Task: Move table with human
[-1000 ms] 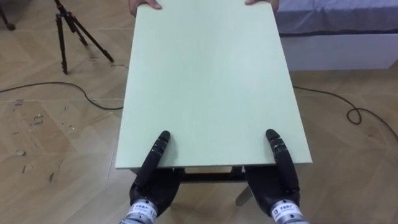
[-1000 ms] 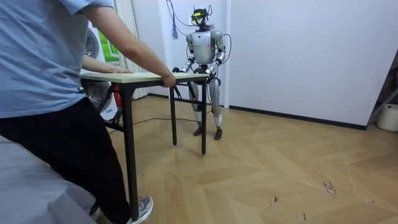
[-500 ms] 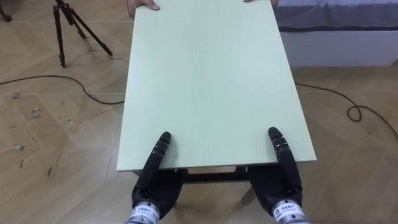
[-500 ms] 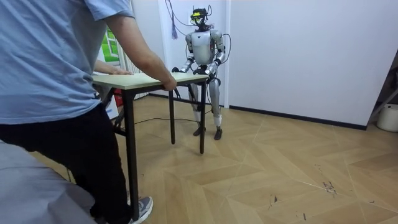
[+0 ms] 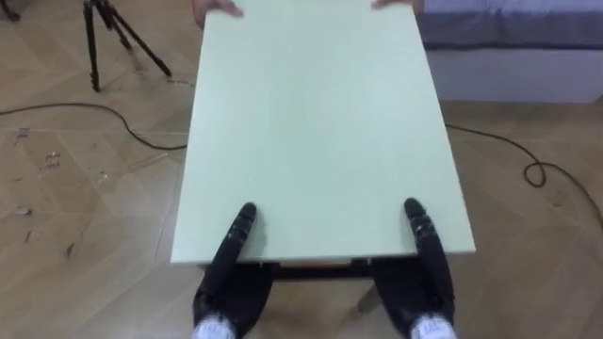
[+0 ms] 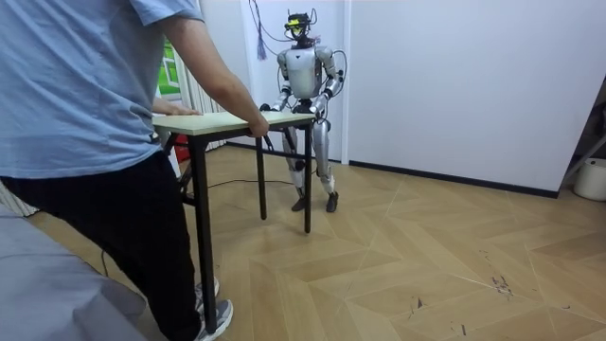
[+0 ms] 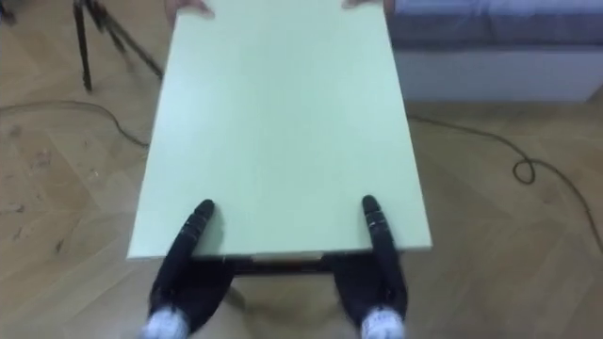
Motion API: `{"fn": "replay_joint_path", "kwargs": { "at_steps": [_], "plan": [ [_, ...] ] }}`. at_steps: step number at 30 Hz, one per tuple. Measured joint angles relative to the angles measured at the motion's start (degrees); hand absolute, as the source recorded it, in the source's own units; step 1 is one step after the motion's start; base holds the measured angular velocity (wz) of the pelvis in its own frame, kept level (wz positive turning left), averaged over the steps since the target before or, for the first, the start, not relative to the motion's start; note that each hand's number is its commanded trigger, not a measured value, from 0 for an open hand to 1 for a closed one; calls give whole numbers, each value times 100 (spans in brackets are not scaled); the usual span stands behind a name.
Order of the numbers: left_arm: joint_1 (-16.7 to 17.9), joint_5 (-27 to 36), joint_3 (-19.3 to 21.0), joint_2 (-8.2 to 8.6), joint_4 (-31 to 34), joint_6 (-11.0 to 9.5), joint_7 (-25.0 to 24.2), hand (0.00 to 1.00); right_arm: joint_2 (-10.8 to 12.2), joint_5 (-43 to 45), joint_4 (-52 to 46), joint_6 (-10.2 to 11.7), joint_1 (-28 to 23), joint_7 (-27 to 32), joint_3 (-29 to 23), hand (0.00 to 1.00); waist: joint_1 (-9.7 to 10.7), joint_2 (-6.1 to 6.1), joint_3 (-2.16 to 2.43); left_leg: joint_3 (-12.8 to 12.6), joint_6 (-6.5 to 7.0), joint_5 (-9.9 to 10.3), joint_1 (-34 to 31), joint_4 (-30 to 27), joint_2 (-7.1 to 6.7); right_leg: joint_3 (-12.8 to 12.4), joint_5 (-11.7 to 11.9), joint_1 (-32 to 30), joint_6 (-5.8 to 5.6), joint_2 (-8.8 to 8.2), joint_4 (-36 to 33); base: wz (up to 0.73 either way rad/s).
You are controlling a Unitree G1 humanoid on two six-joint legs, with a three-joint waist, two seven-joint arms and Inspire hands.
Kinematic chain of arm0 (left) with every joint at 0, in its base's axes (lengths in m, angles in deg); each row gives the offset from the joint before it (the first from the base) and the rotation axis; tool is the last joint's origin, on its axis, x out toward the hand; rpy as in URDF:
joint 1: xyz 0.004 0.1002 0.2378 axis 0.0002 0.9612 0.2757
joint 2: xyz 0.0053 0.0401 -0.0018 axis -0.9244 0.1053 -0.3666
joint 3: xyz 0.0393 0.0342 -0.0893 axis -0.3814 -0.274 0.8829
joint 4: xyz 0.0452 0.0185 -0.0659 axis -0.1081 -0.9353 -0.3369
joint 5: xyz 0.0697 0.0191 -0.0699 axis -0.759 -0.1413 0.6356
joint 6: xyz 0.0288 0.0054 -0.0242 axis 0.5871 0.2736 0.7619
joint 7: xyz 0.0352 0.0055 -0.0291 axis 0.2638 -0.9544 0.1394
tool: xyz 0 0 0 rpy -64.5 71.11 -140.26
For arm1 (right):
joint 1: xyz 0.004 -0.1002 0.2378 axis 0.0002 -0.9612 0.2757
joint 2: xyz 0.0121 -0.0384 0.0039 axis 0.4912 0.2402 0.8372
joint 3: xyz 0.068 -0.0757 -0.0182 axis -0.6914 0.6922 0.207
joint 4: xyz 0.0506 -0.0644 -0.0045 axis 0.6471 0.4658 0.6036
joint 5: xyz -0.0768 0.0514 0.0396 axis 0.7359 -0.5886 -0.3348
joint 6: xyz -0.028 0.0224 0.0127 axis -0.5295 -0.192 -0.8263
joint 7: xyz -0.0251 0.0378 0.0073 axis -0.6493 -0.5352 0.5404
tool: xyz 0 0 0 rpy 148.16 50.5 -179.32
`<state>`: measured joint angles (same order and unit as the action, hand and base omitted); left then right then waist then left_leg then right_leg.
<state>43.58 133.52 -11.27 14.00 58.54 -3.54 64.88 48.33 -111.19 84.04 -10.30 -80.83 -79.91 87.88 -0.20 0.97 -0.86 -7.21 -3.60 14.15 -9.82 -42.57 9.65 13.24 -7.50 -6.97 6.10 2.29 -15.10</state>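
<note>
A pale green table stretches away from me, with dark legs under it. My left hand holds its near edge on the left, thumb on top and palm below. My right hand holds the near edge on the right the same way. A person's hands hold the far edge. In the room view the person in a blue shirt stands at the near end of the table, hand on its corner, and I stand at the far end by the white wall.
A black tripod stands on the wooden floor at the far left, with a dark cable running past it. A bed lies at the far right, another cable before it. A white bin sits by the wall.
The floor, tripod and cable have slid up in the eye view while the table kept its place before me: I step back with the table. The person has come forward with it.
</note>
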Motion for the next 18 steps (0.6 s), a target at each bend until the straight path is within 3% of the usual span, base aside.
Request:
{"fn": "replay_joint_path", "kwargs": {
  "at_steps": [1,2,3,5,6,7,8,9,10,11,12,13,15,17,18],
  "plan": [
    [70,83,-1,19,4,0,-1,100,-50,46,-2,-53,31,54,0,100,-48,107,3,-62,-67,13,22,-758,104,233,-72,27,91,75,-61,-64],
    [73,152,-1,19,3,8,-10,100,-77,80,-2,-63,62,54,2,100,-15,169,-10,-36,-84,24,18,-1046,118,303,-93,30,113,113,-56,-19],
    [42,190,-1,3,4,47,-40,100,-91,156,-7,-57,104,42,-19,100,90,247,-50,-28,-97,22,65,-1304,110,493,-99,-61,126,130,-81,38],
    [5,182,-23,-5,25,69,-55,100,-80,187,-15,-53,102,3,-67,100,278,286,-49,-22,-139,-2,328,-1079,61,701,-97,-241,129,103,-226,49],
    [-83,176,-41,-14,24,69,-54,100,-65,184,-35,-57,120,-11,-109,100,335,320,-48,-29,-164,15,622,-592,75,741,-97,-450,129,91,-411,26],
    [-216,176,-39,-26,8,68,-46,100,-19,185,-53,-57,183,-15,-163,100,362,369,-67,-37,-350,387,863,109,100,785,-83,-694,132,71,-584,22],
    [-331,176,-40,-52,-2,68,-46,100,8,187,-53,-70,241,-49,-206,100,401,428,-79,-64,-330,832,1065,823,64,815,-9,-940,126,46,-716,16],
    [-399,157,-60,-61,-2,63,-45,100,28,186,-50,-64,252,-91,-235,100,431,457,-78,-72,-300,996,1141,1163,49,798,40,-1082,115,33,-780,33],
    [-538,111,-114,-111,-14,46,-37,100,87,180,-46,-72,251,-188,-322,100,482,477,-71,-90,-167,1163,1188,1725,-52,713,121,-1377,54,-53,-923,34],
    [-605,75,-127,-112,-41,43,-37,100,114,178,-45,-89,246,-234,-376,100,489,474,-71,-124,-107,1195,1189,1927,-109,684,175,-1521,35,-125,-1005,34],
    [-692,-2,-134,-64,-123,26,-37,100,169,183,-12,-115,239,-292,-464,100,487,453,-74,-167,-63,1188,1208,2210,-279,513,283,-1740,-21,-274,-1164,14],
    [-716,-11,-165,-56,-207,9,-37,100,163,182,58,-129,234,-324,-483,100,497,416,-83,-155,120,1088,1257,2373,-489,392,378,-1853,-107,-443,-1323,6],
    [-687,-12,-197,-61,-272,-10,-37,100,170,186,131,-217,200,-353,-525,100,529,385,-80,-206,279,1000,1223,2387,-725,389,508,-1837,-194,-637,-1228,-6],
    [-660,-13,-191,-61,-274,-11,-38,100,171,190,148,-326,197,-357,-581,100,528,358,-74,-326,425,920,1110,2382,-867,366,774,-1803,-262,-737,-898,-9],
    [-643,-11,-186,-60,-285,-8,-38,100,172,190,169,-367,193,-357,-594,100,520,324,-69,-432,538,858,1051,2391,-924,258,1020,-1777,-316,-743,-688,-4]
  ]
}}
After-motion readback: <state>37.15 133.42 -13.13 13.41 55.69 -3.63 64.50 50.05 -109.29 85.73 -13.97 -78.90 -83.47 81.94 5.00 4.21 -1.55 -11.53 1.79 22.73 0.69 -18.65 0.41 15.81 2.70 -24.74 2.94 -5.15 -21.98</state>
